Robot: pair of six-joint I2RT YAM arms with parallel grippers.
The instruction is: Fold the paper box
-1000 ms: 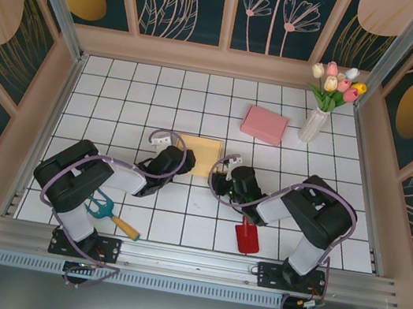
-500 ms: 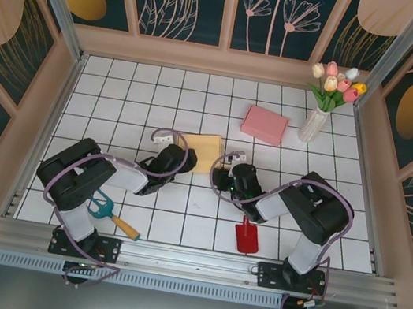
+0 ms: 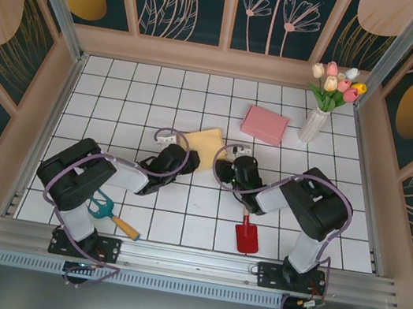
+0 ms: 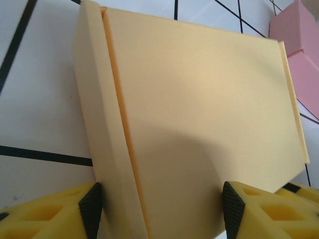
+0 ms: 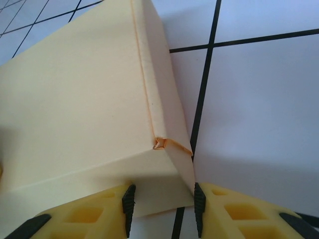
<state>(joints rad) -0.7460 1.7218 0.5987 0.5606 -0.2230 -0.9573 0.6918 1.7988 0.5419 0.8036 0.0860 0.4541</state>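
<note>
Yellow paper box (image 3: 206,145), closed, with side walls, lying a little above centre of the overhead view on the white tiled table (image 3: 121,91), between the two arms. Left end effector (image 3: 188,152) meets the box from the lower left. In the left wrist view (image 4: 162,206) its jaws stand wide, black pads (image 4: 92,209) at the near edge of the box (image 4: 199,124), which runs on past the right pad. Right end effector (image 3: 223,167) meets the box from the lower right. In the right wrist view (image 5: 163,201) its jaws stand narrow, with a box corner (image 5: 75,109) filling the gap. Whether the pads (image 5: 128,201) press it cannot be told. Pink rectangular box (image 3: 265,124), upper right of centre, well apart from the yellow one.
</note>
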